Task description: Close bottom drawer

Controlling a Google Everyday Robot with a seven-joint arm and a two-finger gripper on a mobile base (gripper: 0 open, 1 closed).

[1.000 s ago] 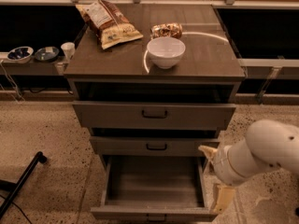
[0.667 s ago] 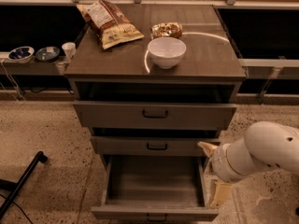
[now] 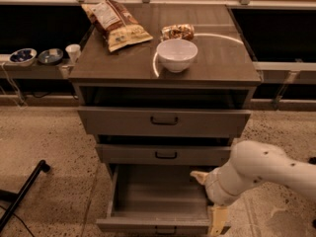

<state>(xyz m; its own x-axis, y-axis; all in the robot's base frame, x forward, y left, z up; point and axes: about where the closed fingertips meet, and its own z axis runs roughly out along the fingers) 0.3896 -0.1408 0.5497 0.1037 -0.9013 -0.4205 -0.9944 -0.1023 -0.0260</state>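
The bottom drawer [image 3: 160,225] is the lowest of three grey-brown drawers and stands pulled far out and empty, its slim front panel at the lower edge of the view. Its small dark handle [image 3: 165,229] is just visible. My gripper [image 3: 213,205], on the white arm [image 3: 266,169], is low at the drawer's front right corner, reaching over its right side wall. The middle drawer [image 3: 165,154] and top drawer [image 3: 164,121] are each pulled out a little.
On the cabinet top [image 3: 222,63] are a white bowl [image 3: 177,54], a chip bag [image 3: 116,23] and a small snack pack [image 3: 177,31]. Small bowls [image 3: 22,56] and a cup [image 3: 73,52] sit on a low shelf at left. A black leg [image 3: 24,191] lies on the floor at left.
My arm has shifted slightly left, closer to the drawer's right side. The bottom drawer looks as far open as before.
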